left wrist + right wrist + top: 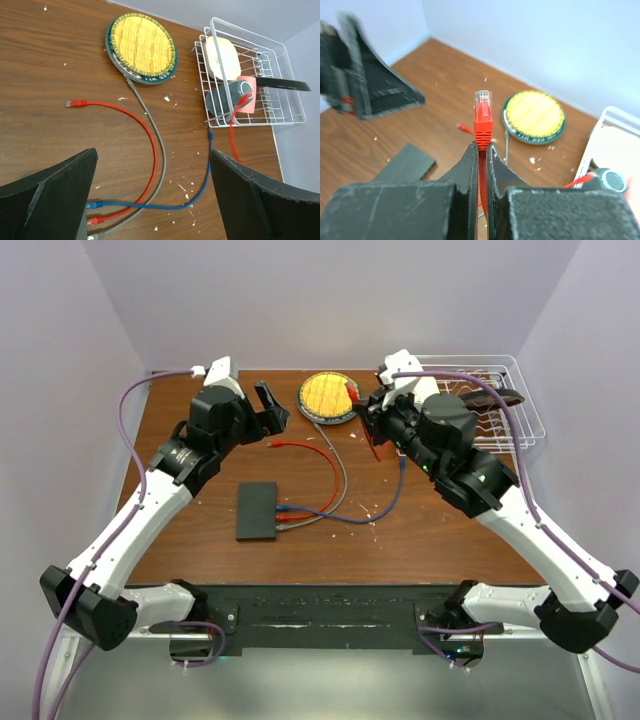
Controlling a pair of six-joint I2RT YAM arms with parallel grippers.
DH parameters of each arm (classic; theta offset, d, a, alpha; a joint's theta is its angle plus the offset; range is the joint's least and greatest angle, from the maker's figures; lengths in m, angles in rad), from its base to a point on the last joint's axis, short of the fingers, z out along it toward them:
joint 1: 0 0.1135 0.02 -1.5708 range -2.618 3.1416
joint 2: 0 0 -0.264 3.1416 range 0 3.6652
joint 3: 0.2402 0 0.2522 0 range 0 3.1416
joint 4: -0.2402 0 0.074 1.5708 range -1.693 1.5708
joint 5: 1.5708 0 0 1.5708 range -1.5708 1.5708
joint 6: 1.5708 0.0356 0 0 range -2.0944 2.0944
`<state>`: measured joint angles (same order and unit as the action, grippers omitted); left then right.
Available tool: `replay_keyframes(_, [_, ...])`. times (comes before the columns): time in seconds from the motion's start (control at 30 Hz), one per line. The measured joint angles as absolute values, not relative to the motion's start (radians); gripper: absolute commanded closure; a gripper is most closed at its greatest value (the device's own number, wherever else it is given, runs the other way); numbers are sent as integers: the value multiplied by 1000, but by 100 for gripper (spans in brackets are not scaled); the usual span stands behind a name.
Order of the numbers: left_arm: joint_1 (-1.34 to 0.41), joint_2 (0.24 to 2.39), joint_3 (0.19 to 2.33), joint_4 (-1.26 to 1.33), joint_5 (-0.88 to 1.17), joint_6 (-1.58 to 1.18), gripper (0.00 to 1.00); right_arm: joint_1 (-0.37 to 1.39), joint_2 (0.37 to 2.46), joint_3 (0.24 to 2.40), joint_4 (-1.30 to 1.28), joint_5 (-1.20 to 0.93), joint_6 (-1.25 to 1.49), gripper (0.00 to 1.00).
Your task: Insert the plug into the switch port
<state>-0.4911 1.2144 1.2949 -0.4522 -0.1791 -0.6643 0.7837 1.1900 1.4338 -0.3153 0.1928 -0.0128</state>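
Two hands: right hand (481, 152) is pinching the red plug (482, 117), tip protruding seemingly for insertion into the switch (257, 510); left hand (152, 170) is hovering wide open.

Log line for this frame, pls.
left gripper: open, empty | right gripper: shut on red cable plug | flat dark grey switch box: held plug not yet inserted

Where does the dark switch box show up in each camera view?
Top external: the switch, just left of centre.
Left wrist: the switch at lower left, mostly hidden behind a finger.
Right wrist: the switch at lower left, only part showing.
Shared landmark: the round yellow dish, in all three.
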Motion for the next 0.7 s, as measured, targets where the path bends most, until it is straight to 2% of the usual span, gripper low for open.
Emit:
replay_keyframes(0.2, [-417,1230,1147,-426,-88,-662,0,783,1152,1265,-253,139,-11,100])
replay_keyframes(0.43, [-291,1279,922,-393,-34,-682,0,784,1257,982,-210,31,53,100])
replay_keyframes(0.7, [-247,1281,831,-352,-98,-688,1,783,1358,950,-120,-70,86,100])
